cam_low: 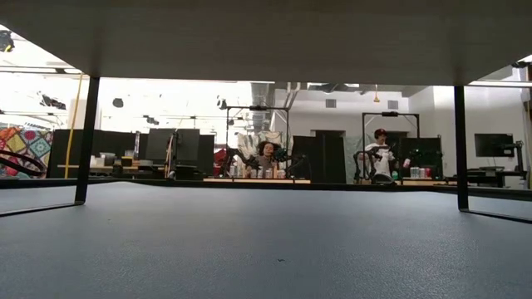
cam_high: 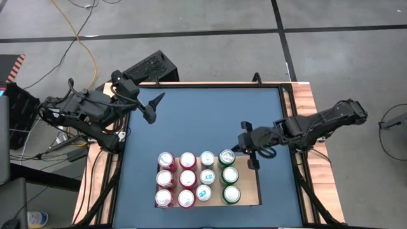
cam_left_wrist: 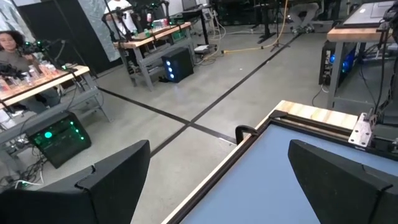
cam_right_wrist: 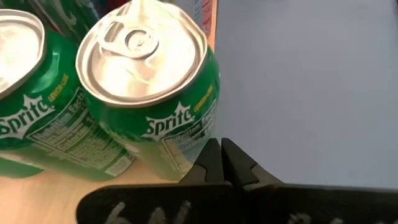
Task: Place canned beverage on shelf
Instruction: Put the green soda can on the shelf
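Green Sprite can [cam_right_wrist: 146, 93], upright, silver top

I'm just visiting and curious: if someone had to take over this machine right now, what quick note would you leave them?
Left gripper: open, empty, raised over the table's far left corner, waiting.
Right gripper: shut, holding nothing, just beside the far right corner of the shelf, next to a green can.
Cans: twelve stand upright on the shelf in four rows of three, two red rows, one white, one green.
Done: every can in view is on the shelf; none shows loose on the table.
Left: the shelf's right strip is bare; no further can shows to fill it.
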